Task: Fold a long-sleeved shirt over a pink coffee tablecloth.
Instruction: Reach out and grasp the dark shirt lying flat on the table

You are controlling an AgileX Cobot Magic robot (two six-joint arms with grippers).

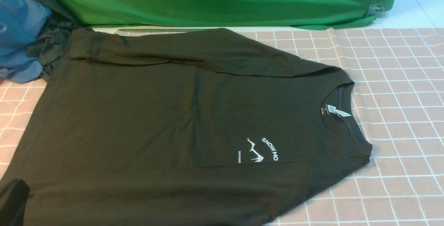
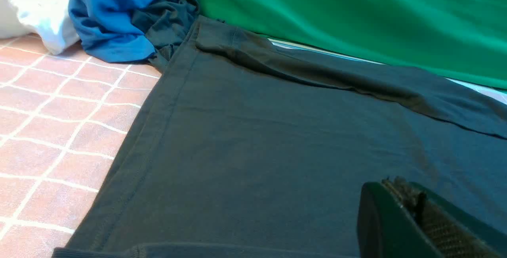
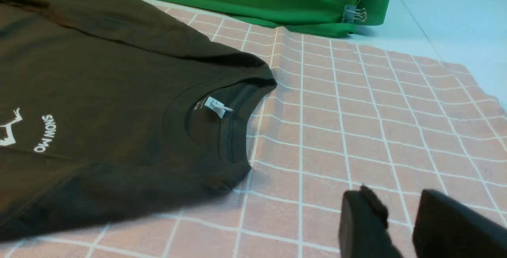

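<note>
left pincer (image 2: 396, 194) pressed shut over shirt (image 1: 156, 115); right pincer (image 3: 396, 204) spread a bit, empty, over tablecloth (image 3: 356, 131) beside it.

Bare tablecloth (image 1: 399, 80) right, cloth heap (image 1: 20, 35) left

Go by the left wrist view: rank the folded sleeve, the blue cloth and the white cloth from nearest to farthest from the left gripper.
1. Folded sleeve, lying across the shirt ahead of the left gripper.
2. Blue cloth, past the shirt's far corner.
3. White cloth, behind the blue one.
</note>
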